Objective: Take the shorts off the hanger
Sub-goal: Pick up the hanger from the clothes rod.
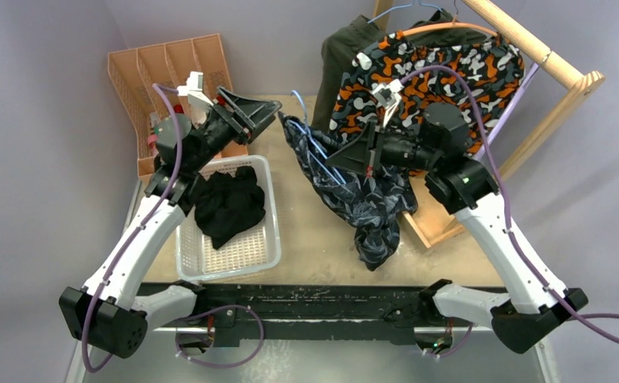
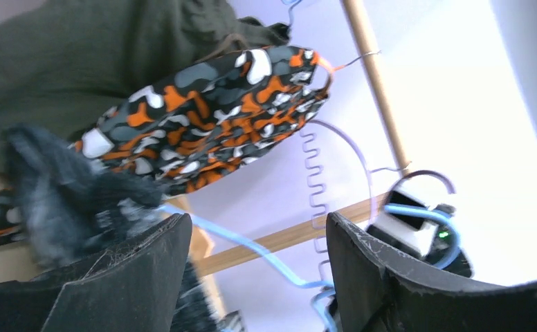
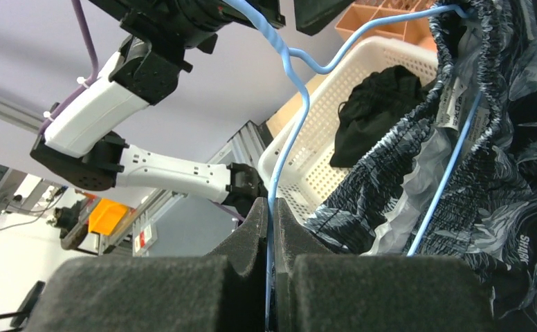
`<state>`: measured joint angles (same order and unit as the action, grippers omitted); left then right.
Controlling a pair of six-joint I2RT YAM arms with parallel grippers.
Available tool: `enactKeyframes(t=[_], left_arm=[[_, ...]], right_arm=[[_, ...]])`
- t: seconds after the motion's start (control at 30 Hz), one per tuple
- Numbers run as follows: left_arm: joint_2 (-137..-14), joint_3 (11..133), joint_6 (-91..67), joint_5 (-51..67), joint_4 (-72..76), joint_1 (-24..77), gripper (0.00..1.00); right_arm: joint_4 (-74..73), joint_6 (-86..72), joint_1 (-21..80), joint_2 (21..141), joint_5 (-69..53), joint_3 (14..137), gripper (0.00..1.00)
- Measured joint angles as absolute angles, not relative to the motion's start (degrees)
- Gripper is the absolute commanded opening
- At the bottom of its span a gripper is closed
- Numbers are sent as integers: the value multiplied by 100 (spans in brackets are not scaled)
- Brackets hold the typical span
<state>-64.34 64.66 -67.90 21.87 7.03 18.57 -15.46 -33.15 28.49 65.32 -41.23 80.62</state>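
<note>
The white left arm (image 1: 135,239) reaches toward the bench's far edge, black left gripper (image 2: 257,220) spread wide. The white right arm (image 1: 502,227) bends inward, black right gripper (image 3: 271,204) pinched on a thin blue wire hanger (image 3: 290,149).

Soft, even room light, weak shadows on table (image 1: 306,239). Left wrist view smeared, wall (image 2: 473,104) blown out, left fingers (image 2: 113,277) soft. Right fingers (image 3: 183,290) defocused, background bright.
</note>
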Motion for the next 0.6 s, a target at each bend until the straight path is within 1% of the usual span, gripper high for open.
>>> enactKeyframes(t=[0.17, 0.23, 0.3, 0.47, 0.6], left_arm=[[-6434, 6064, -7841, 2010, 1483, 2029, 70], [-6434, 5898, -8176, 1929, 1520, 2106, 69], [-6420, 5843, -8318, 1855, 1293, 2143, 69], [-6139, 5835, -8503, 1417, 156, 2152, 69], [-5876, 5603, -9109, 1258, 198, 2152, 67]], right_arm=[[-1334, -3328, 3048, 6646, -3953, 7839, 0], [-1258, -3339, 3057, 6654, -3896, 7767, 0], [-1210, -3339, 3072, 6657, -3833, 7732, 0], [-1017, -3336, 3081, 6681, -3712, 7666, 0], [-886, -3339, 3114, 6729, -3699, 7544, 0]])
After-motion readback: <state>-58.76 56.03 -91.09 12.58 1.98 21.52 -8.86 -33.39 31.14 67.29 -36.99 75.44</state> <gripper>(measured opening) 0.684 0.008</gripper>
